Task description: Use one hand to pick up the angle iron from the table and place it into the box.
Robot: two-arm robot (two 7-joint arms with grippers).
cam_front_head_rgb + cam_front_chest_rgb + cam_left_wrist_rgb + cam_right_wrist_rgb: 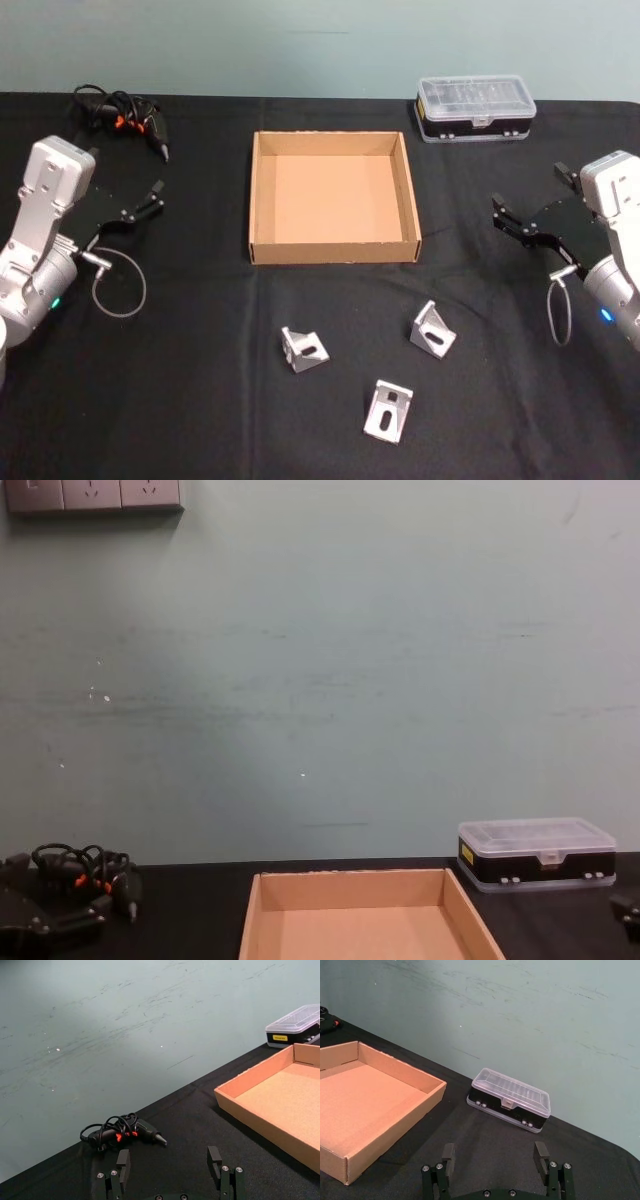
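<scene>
Trouble could start left of the box (pixel 262 200), where your left hand (pixel 155 197) hangs with fingers spread. In front of the box, three angle irons (pixel 303 349) lie apart on the matte black desk (pixel 180 400). They are bent, slotted, smooth metal that could twist out of pointed fingers. Right of the box, your right hand (pixel 497 213), also spread, might clip the low cardboard wall.

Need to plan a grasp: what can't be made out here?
Case contents: head view, too small under the clear lid.
Box front wall: chest view, cut off by the bottom edge.
Corded device: head view, tangled cord hides its shape.
Left tool, right tool: wrist views, bases cut off by the bottom edge.
</scene>
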